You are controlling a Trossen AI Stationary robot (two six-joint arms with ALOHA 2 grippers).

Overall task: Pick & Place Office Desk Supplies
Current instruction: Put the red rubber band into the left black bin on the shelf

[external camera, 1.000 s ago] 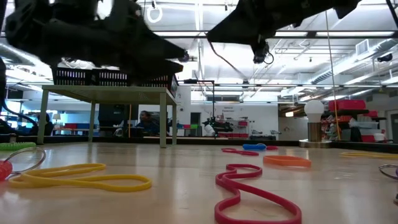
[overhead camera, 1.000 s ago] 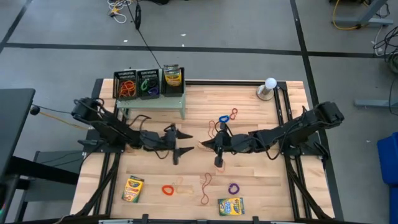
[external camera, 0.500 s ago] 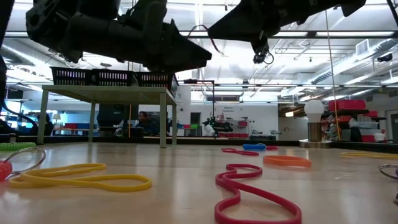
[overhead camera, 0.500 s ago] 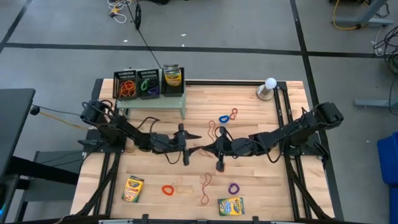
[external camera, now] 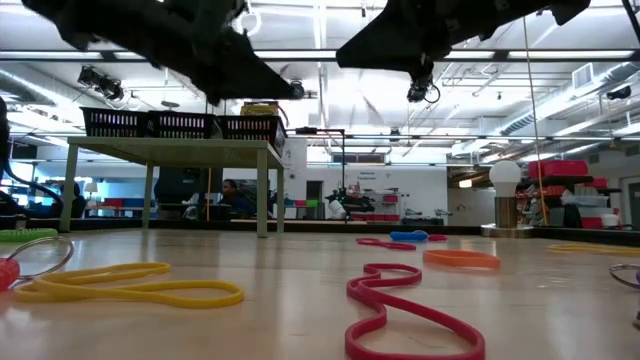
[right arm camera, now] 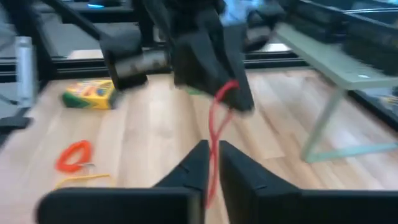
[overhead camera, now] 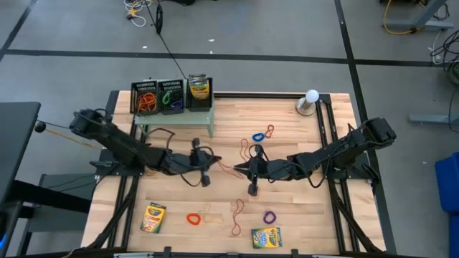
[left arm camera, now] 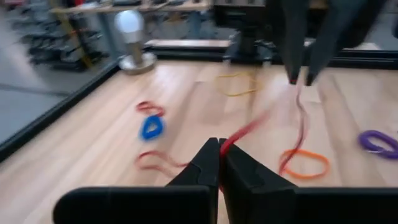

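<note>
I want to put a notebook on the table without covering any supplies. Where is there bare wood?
Bare wood lies right of the pale green stand, up to the white globe, and along the right edge. The front strip is crowded: two crayon boxes and scattered bands. Both grippers occupy the centre.

Wooden table (overhead camera: pixel 287 122) with black frame, white globe on grey base (overhead camera: pixel 309 101) near the table's 1 o'clock corner, pale green perforated stand (overhead camera: pixel 176 119) at 11 o'clock, grey taped floor around, person seated in the room beyond (external camera: pixel 233 195).
</note>
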